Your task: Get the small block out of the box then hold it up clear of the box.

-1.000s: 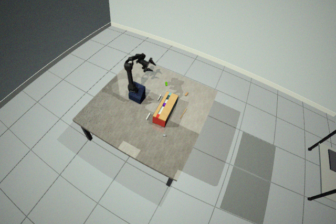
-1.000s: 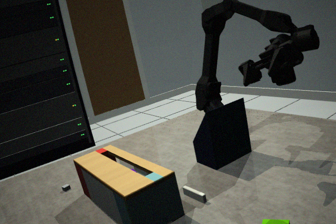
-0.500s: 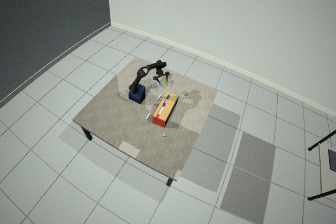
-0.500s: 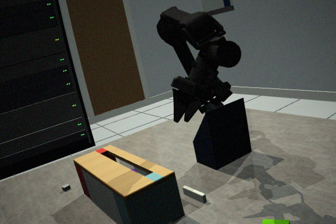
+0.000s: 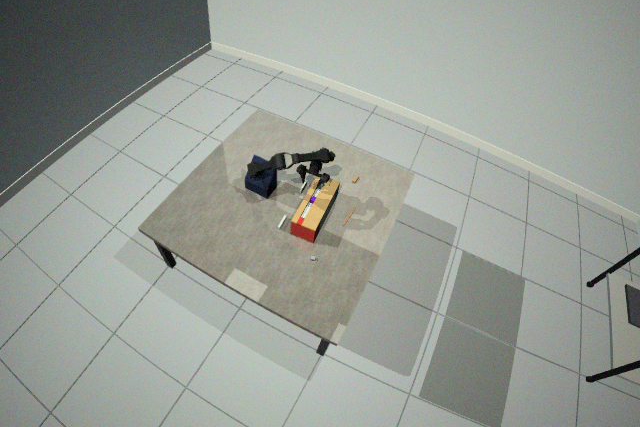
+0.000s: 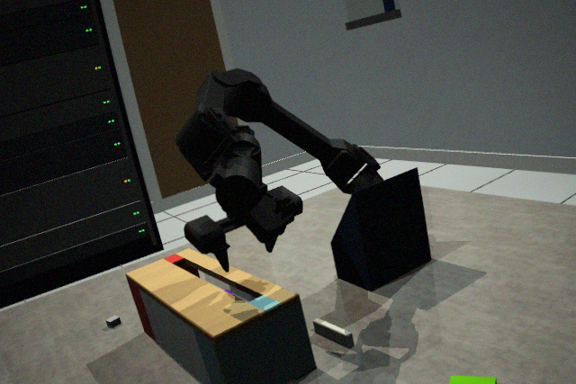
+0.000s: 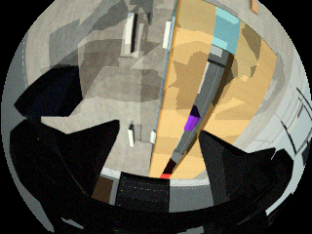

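The box (image 5: 323,201) (image 6: 185,298) (image 7: 187,54) has an orange wood-look top with a long slot, a red end (image 5: 303,230) and a teal end (image 6: 265,337) (image 7: 226,29). The small purple block (image 5: 312,199) (image 6: 229,292) (image 7: 192,122) shows through the slot, between the two ends. What it rests on is hard to make out. My gripper (image 5: 313,180) (image 6: 248,260) (image 7: 160,129) is open and empty, pointing down above the box. In the wrist view one finger is over the box top beside the slot and the other is out beyond the clear front.
White bars (image 5: 282,221) (image 6: 333,332) (image 7: 131,33) lie in front of the box. A small grey block (image 5: 313,258) (image 6: 112,321) lies beyond the red end. An orange block (image 5: 355,178) and an orange stick (image 5: 348,216) lie behind. A green piece (image 6: 472,379) lies off the teal end.
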Tool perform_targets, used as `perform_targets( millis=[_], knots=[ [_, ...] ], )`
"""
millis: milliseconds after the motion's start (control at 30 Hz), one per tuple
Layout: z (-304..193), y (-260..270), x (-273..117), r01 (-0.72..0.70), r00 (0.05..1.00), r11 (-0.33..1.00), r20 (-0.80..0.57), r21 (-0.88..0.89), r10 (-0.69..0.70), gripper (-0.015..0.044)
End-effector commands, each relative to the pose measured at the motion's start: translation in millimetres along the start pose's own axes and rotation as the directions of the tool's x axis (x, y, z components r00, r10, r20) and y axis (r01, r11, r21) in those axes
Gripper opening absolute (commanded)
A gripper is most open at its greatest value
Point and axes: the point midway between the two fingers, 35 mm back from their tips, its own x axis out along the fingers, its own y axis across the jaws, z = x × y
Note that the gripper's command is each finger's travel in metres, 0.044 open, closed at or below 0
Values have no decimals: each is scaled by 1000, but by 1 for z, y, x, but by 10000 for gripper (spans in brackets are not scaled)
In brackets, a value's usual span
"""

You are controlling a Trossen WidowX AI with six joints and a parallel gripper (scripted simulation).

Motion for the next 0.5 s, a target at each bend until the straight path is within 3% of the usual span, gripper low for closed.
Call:
perform_targets(
  millis=[0,467],
  knots=[
    [2,1,-2,5,1000,1000,2,5,-5,400],
    [10,-1,19,6,1000,1000,3,5,-6,400]
  ],
)
